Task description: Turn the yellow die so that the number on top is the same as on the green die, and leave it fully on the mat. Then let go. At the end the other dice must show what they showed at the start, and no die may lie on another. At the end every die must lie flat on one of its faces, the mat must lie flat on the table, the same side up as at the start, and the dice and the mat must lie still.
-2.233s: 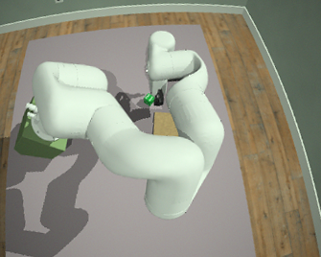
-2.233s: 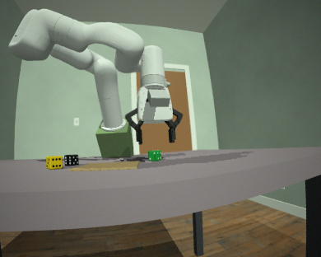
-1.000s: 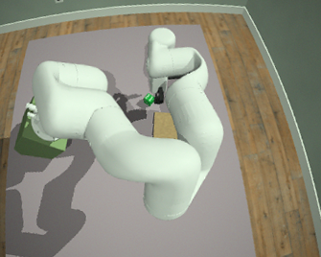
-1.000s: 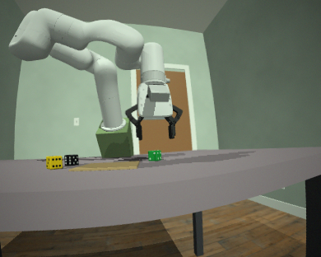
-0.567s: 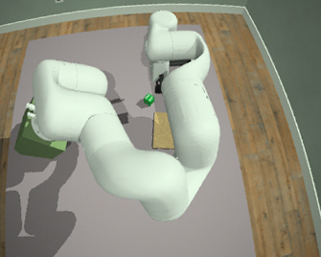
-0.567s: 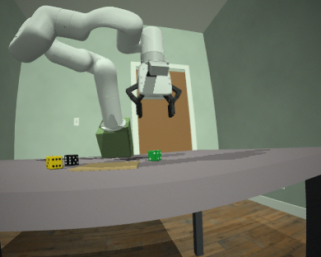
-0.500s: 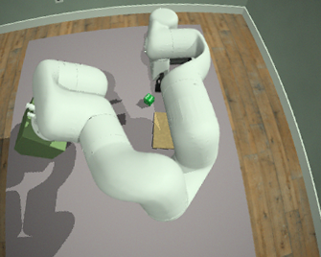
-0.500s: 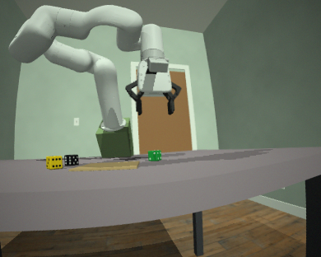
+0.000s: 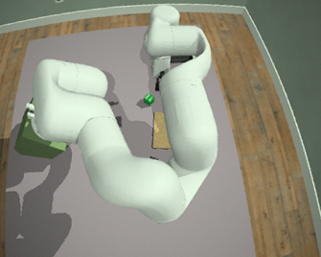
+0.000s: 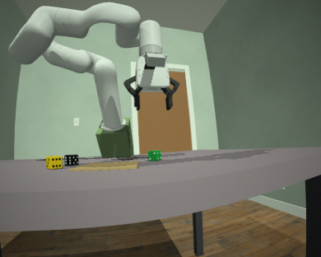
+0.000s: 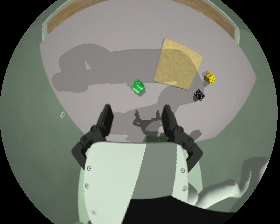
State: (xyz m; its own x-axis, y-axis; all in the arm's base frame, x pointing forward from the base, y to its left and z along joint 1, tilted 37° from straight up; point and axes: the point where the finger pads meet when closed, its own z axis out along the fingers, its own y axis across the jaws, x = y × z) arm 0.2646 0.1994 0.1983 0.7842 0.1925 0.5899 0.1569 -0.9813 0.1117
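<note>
The yellow die [image 10: 53,162] [image 11: 210,78] lies on the table beside the mat [image 9: 158,137] [image 10: 107,166] [image 11: 175,70], not on it. Its side towards the exterior camera shows two rows of pips; its top number is too small to read. The green die [image 9: 149,99] [image 10: 155,156] [image 11: 138,87] lies on the table on the other side of the mat; its top number is not clear. The black die [image 10: 72,160] [image 11: 199,95] lies close to the yellow die. My gripper [image 10: 153,108] [image 11: 137,110] is open and empty, high above the table. The arm hides the yellow die in the top view.
The arm's green base block [image 9: 42,145] [image 10: 115,142] stands at the table's edge. The arm [image 9: 190,122] hangs over part of the mat in the top view. Shadows of the arm lie across the table top [image 9: 118,233] and the mat.
</note>
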